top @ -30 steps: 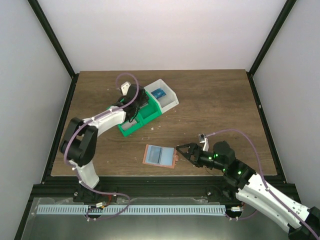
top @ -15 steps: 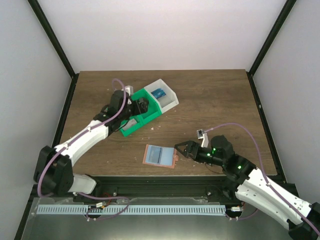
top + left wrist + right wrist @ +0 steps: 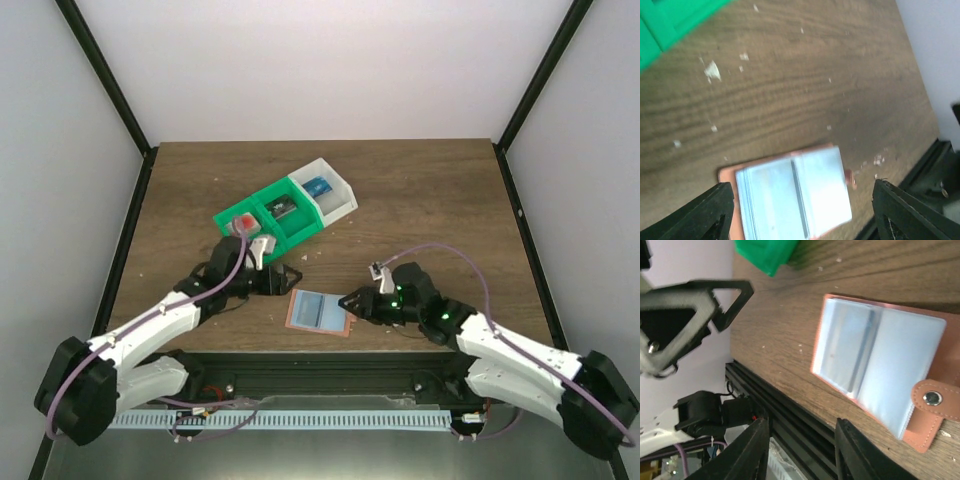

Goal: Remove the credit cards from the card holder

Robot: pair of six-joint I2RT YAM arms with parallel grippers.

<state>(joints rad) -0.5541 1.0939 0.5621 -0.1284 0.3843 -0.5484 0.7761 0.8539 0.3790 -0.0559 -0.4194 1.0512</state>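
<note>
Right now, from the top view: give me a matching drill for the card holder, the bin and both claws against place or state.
1 card holder
2 bin
3 left claw
4 right claw

A open, at the holder's right edge
B green and white, farthest from the arm bases
C lying unfolded and flat
D open, off the holder's left edge

Pairs: 1-C, 2-B, 3-D, 4-A

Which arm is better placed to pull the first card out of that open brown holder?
Probably the right. The right hand is open, its tips almost at the snap-tab edge of the card holder, facing the credit cards. The left hand, also open, is only near its far-left corner.
</note>
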